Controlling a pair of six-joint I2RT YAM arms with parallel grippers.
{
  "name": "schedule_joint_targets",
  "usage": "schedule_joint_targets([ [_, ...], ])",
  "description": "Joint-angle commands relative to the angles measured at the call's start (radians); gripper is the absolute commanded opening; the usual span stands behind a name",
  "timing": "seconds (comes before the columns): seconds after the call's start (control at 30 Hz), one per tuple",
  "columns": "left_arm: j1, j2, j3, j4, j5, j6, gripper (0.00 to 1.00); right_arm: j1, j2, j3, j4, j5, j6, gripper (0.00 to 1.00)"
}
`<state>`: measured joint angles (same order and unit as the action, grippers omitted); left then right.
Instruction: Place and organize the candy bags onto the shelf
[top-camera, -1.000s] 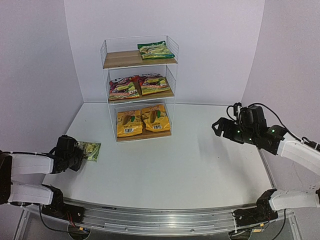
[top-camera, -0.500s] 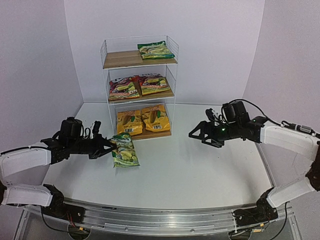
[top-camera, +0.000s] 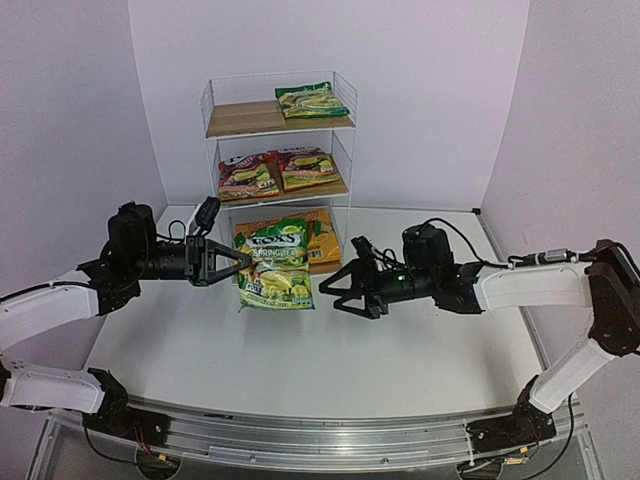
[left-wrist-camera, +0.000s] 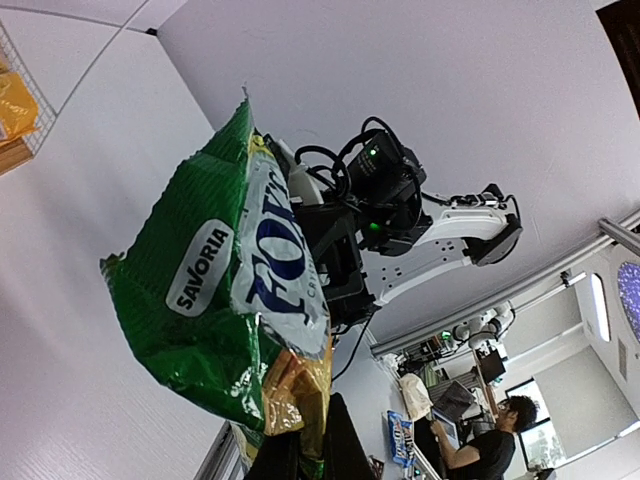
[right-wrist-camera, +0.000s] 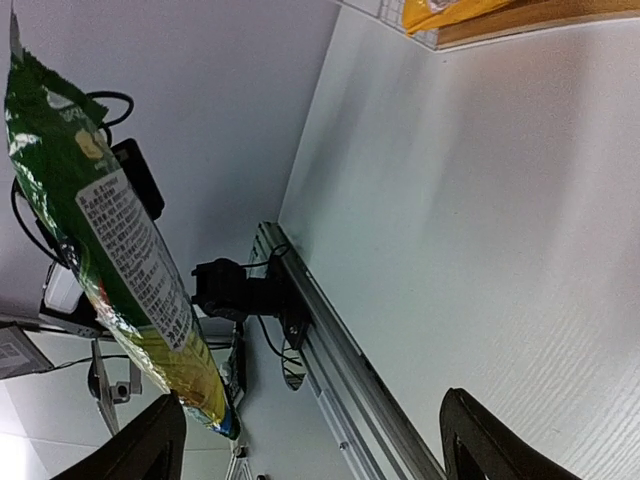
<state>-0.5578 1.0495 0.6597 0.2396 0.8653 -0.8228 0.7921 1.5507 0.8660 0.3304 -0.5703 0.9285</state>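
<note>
The left arm (top-camera: 60, 305) reaches out over the white counter (top-camera: 300, 400). Its jaws are shut tight on the left edge of a green candy bag (top-camera: 275, 265). The bag sticks out to the right of the jaws and is up in the air, above the counter. It stands on its edge, and its front with the white name patch faces the near side.

The shelf (top-camera: 240, 118) stands past these jaws, at the far side of the counter. Its top board holds one more green bag (top-camera: 312, 100), lying at the right end. Two red bags (top-camera: 246, 175) lie side by side on the middle board. The yellow bags (top-camera: 320, 243) are on the bottom board, mostly hidden behind the bag in the left jaws.

The jaws of the right arm (top-camera: 530, 285) are wide open with nothing in them. They point left at the held green bag. The bag is close in front of them, not between them, and they do not touch it. The shelf is past these jaws and a bit to their left.
</note>
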Motion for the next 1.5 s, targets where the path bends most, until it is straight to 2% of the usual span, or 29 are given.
schedule_joint_targets([
  [0.0,-0.006,0.012,0.063,0.174,0.095,-0.034,0.0,0.038,-0.026,0.03,0.187,0.003,0.005,0.84],
  [0.23,-0.005,0.015,0.073,0.219,0.08,-0.057,0.0,0.08,-0.006,0.062,0.269,-0.019,-0.017,0.78],
  [0.53,-0.005,0.052,0.088,0.252,0.043,-0.078,0.0,0.105,-0.012,0.078,0.299,0.016,-0.031,0.6],
  [0.7,-0.005,0.059,0.095,0.246,0.046,-0.064,0.0,0.109,-0.027,0.08,0.308,0.077,-0.024,0.31],
  [0.8,-0.005,0.06,0.095,0.24,0.047,-0.05,0.0,0.11,-0.037,0.09,0.313,0.084,-0.025,0.2],
  [0.9,-0.005,0.06,0.102,0.227,0.047,-0.039,0.0,0.11,-0.04,0.099,0.317,0.088,-0.015,0.0],
  [1.0,-0.005,0.058,0.107,0.212,0.034,-0.034,0.0,0.11,-0.046,0.105,0.326,0.075,-0.017,0.0],
  [1.03,-0.005,0.055,0.113,0.197,0.027,-0.028,0.02,0.11,-0.05,0.108,0.327,0.074,-0.016,0.0],
  [1.07,-0.005,0.05,0.126,0.163,0.008,-0.012,0.12,0.11,-0.055,0.114,0.323,0.077,-0.013,0.0],
  [1.13,-0.005,0.035,0.158,0.066,-0.053,0.033,0.36,0.11,-0.068,0.133,0.298,0.085,-0.016,0.0],
  [1.23,-0.005,-0.002,0.201,-0.066,-0.166,0.089,0.67,0.11,-0.092,0.191,0.186,0.104,-0.048,0.0],
  [1.27,-0.005,-0.019,0.21,-0.099,-0.201,0.102,0.88,0.11,-0.102,0.207,0.141,0.117,-0.066,0.0],
  [1.3,-0.005,-0.036,0.215,-0.135,-0.246,0.112,0.97,0.11,-0.114,0.222,0.098,0.133,-0.084,0.0],
  [1.47,-0.005,-0.103,0.255,-0.364,-0.494,0.15,1.0,0.11,-0.157,0.339,-0.102,0.198,-0.175,0.0],
])
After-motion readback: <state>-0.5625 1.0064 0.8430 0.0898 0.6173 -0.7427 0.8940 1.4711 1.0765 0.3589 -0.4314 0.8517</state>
